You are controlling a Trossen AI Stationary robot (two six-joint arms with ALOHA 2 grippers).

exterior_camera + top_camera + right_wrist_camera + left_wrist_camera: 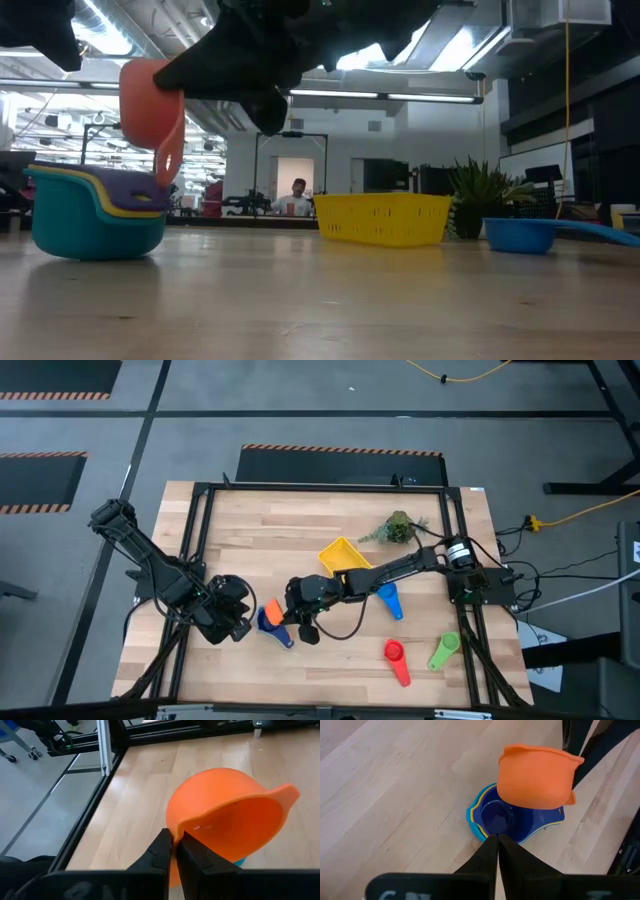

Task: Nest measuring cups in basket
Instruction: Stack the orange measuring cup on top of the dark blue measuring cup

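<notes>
The orange measuring cup [230, 827] hangs in the air above the table, pinched by its rim between the pressed-together fingers of the right gripper [175, 847], tilted so that its open side faces sideways; in the low view it sits clear of the wood, just above and beside a nested stack of cups [97, 208] that rests on the table near the front edge, left of the middle. That stack shows a light blue cup outermost, a yellow rim inside it and a dark blue cup innermost, with the flat handles pointing out to one side. The left gripper [496, 851] hovers just beside the stack on its left, its fingers closed flat against each other and holding nothing. Further out, the yellow basket [343, 555] stands near the middle of the table, well apart from the stack, and nothing can be seen inside it. A blue measuring cup [389, 600] lies just right of the basket, partly under the right arm. A red measuring cup [396, 657] and a green measuring cup [444, 649] lie toward the front right corner, near each other but apart. A green plant sprig [397, 527] lies toward the back edge, right of the middle. In the room beyond the table a person [297, 198] sits far off
</notes>
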